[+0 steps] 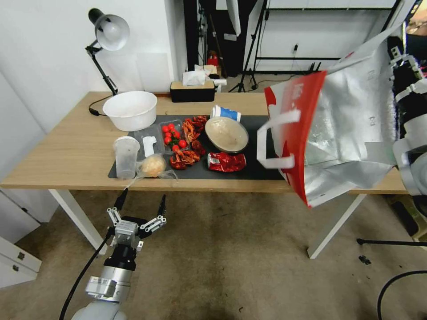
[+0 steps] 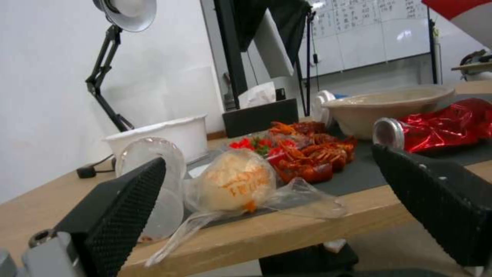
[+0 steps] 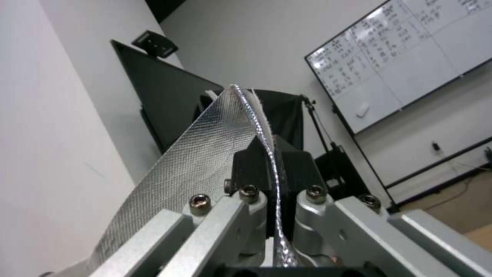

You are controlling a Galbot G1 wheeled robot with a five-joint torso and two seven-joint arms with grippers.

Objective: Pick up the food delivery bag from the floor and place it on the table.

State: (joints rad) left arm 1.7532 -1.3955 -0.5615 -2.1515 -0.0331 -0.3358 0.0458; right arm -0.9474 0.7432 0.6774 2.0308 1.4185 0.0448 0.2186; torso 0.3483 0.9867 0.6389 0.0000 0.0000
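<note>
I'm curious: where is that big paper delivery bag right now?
In the head view, the food delivery bag hangs tilted in the right gripper, off the floor, over the table's right end, beside the crushed red can.

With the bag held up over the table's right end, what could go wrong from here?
1. The right gripper pinches just a thin edge of the food delivery bag; the foil could slip free.
2. The tilted bag hangs beside the crushed red can and the beige bowl; lowering it could knock them.
3. It hangs partly past the table edge and might tip off.
</note>
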